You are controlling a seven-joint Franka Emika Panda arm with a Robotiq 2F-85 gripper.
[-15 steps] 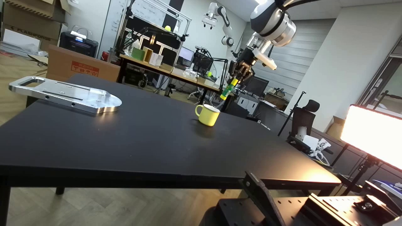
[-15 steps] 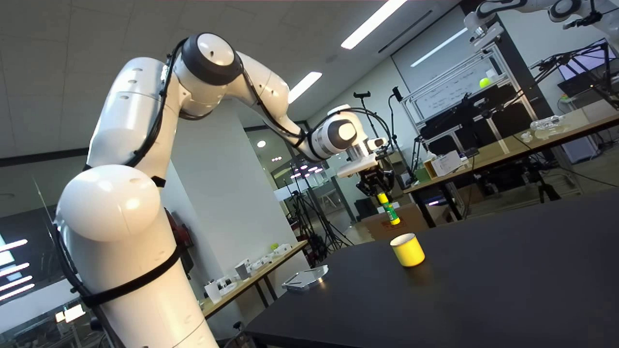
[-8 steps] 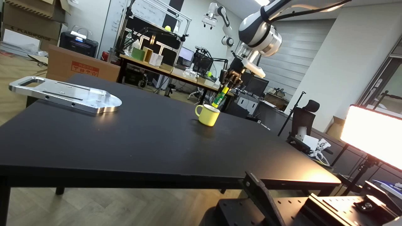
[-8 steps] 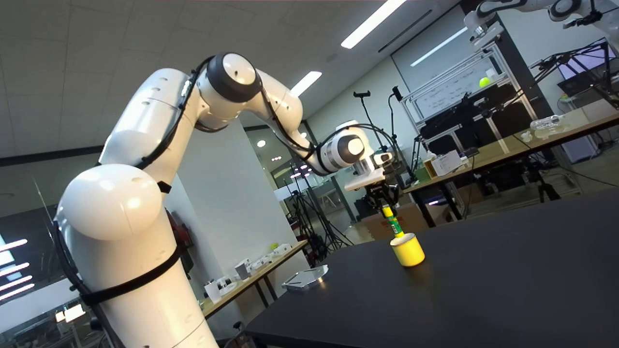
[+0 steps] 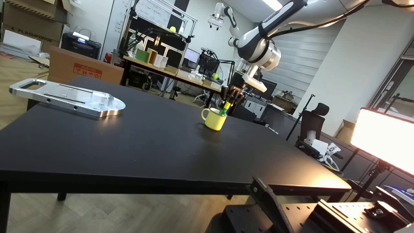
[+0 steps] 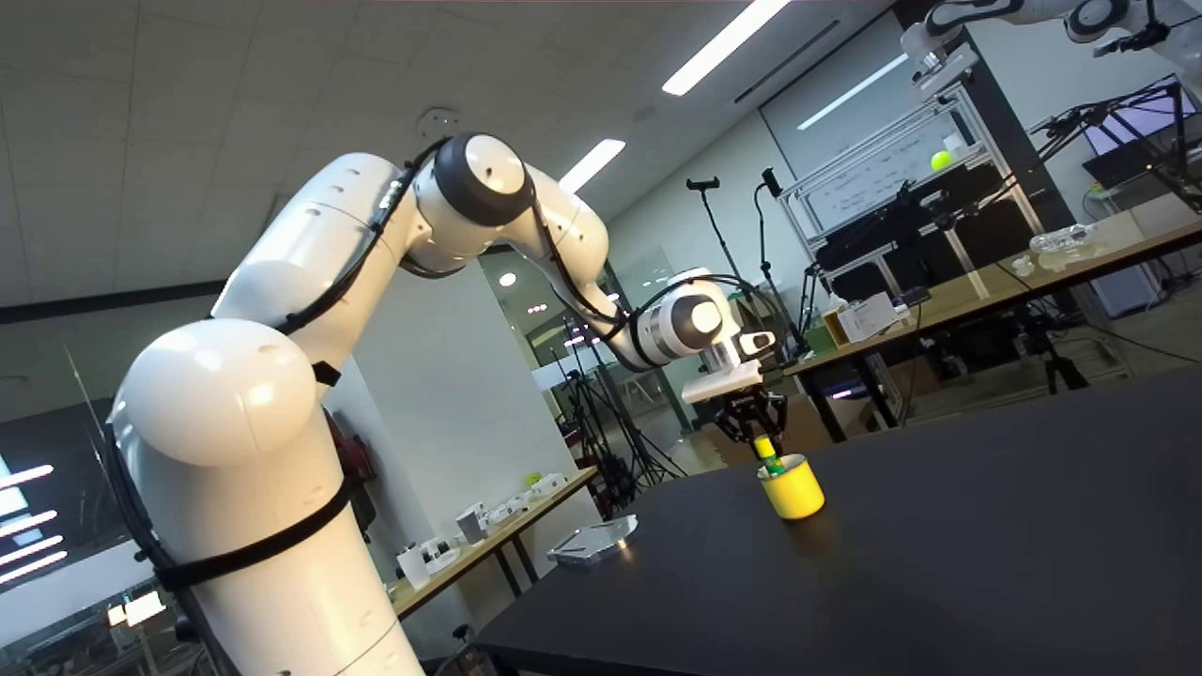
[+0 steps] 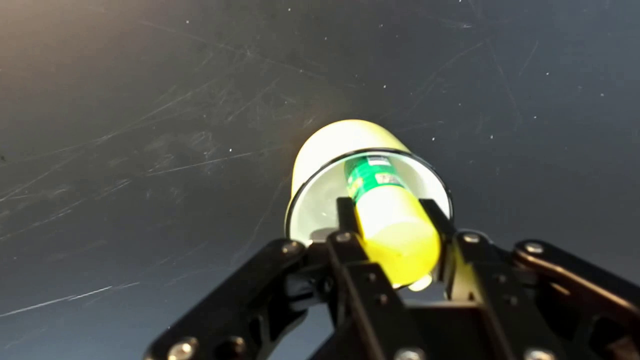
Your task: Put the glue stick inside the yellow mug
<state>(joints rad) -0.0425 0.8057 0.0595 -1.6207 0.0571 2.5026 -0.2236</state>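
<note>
The yellow mug [image 5: 213,121] stands upright on the black table, its handle toward the left in this exterior view. It also shows in an exterior view [image 6: 794,492] and in the wrist view [image 7: 335,145], where its pale inside faces me. The glue stick [image 7: 395,225], green with yellow ends, is between my gripper's fingers [image 7: 388,202], which press on its upper yellow part. Its lower end is inside the mug, slightly tilted, and hidden by the wall in both exterior views; the upper part shows above the rim [image 5: 225,106] [image 6: 768,453]. My gripper is just above the mug's rim.
A silver metal plate with a handle slot [image 5: 68,95] lies on the black table [image 5: 145,145], away from the mug. A bright light panel [image 5: 385,142] and a black bracket [image 5: 268,210] stand beside the table. A cardboard box [image 5: 84,66] is behind it.
My gripper has moved down with the glue stick. One second ago the stick was above the mug, then at its rim; now its lower part is inside. The mug has hardly moved.
</note>
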